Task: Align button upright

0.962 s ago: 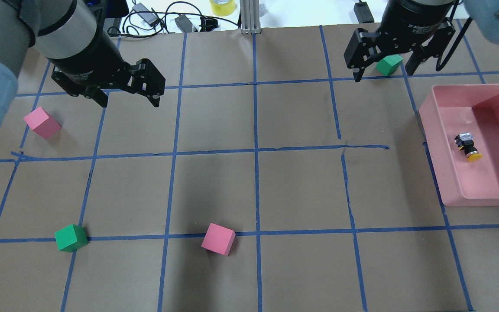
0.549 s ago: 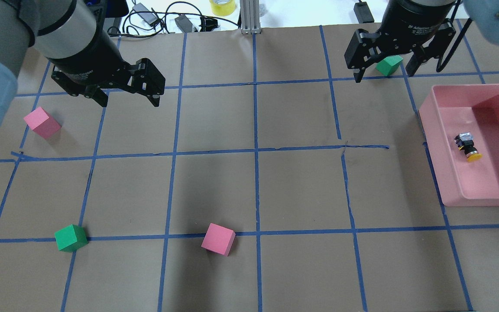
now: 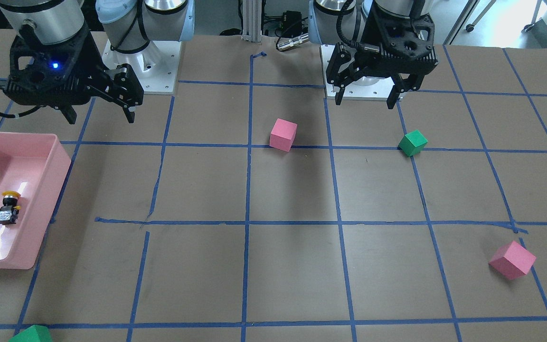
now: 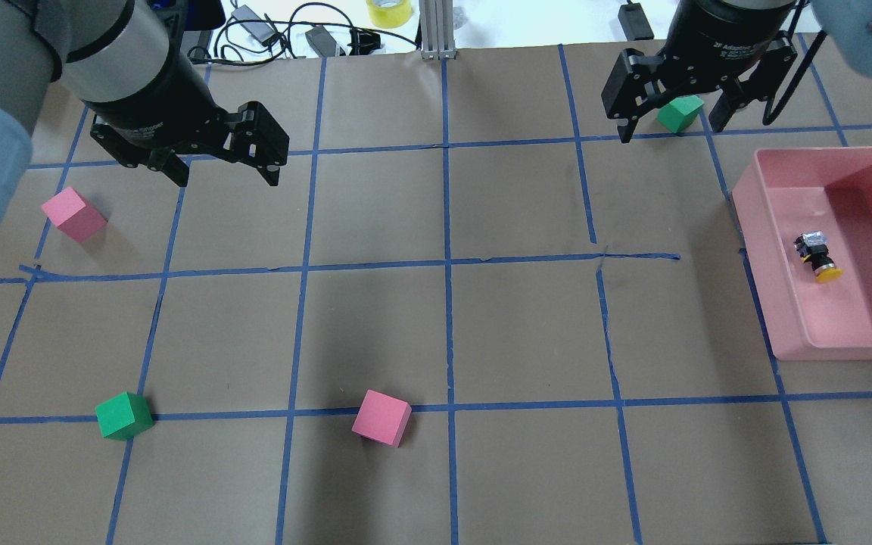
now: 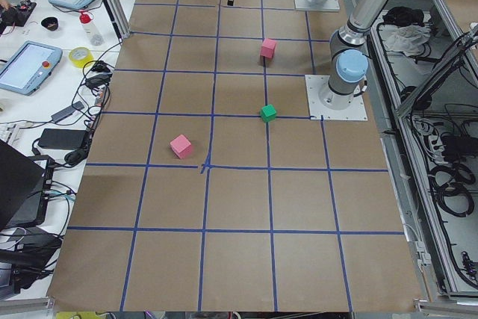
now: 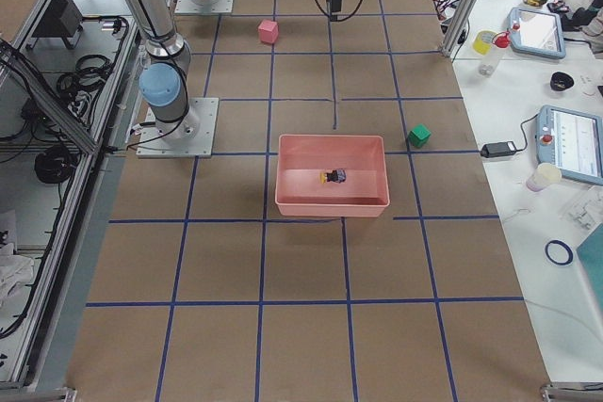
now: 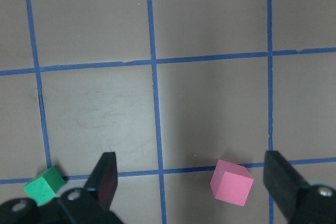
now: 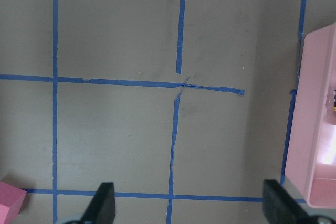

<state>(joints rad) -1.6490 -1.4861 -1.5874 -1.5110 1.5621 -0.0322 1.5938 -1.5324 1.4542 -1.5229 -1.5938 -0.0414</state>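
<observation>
- The button (image 4: 818, 257) lies on its side on the floor of the bin (image 4: 760, 250), about mid-floor in the right-side view. Its yellow cap points to the robot's side of the bin and its grey base to the far side. Not upright yet.
- The right gripper (image 4: 669, 130) hangs high, off the bin's wall that faces the table middle. Its jaws are spread wide and hold nothing. Its wrist view catches only the bin's edge, so it is not over the button.
- The left gripper (image 4: 225, 178) is well apart from the bin, across the table, also spread wide and empty.
- Likely risk: with jaws this wide, a finger coming down could strike the bin's rim or wall. The bin looks loose, so it could slide and carry the button away.
- The body is round. If one finger touches first, the button will probably roll or skid on the glossy floor.
- A grip on the cap or off-centre could let it twist or slip while being turned upright.
- The base is small. Released tilted, or above the floor, it would likely topple back.
- Sending the left arm across to the bin would risk the arms meeting.
</observation>
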